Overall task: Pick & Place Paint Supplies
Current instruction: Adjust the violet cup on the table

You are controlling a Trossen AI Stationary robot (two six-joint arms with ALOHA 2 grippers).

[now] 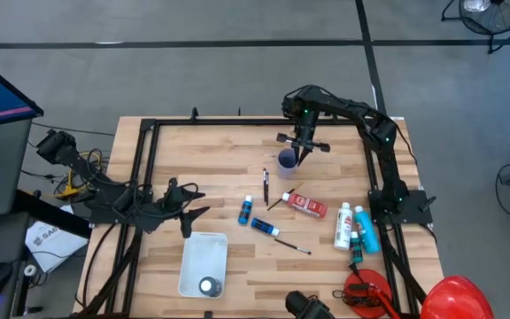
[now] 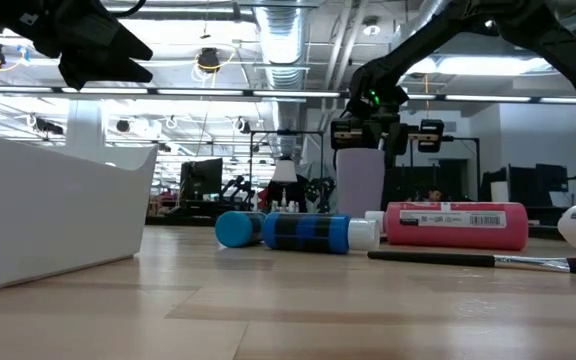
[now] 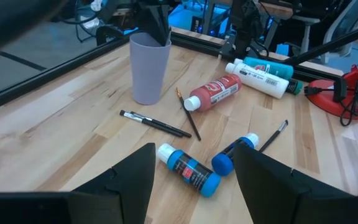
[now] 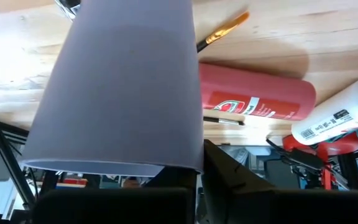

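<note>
High view: right gripper is clamped on the rim of the lilac cup near the tabletop's far edge, right of its middle.

Its fingers are fully closed, one seemingly inside the cup wall. Left gripper hangs part-open and empty near the left edge, above the white bin. Red bottle, two blue bottles, white and teal bottles and brushes lie loose mid-tabletop toward the right edge. If the cup is being placed, I would keep it upright, lower it straight and clear of the brush beside it, then release. Red bottle's label shows print too small to read.
</note>
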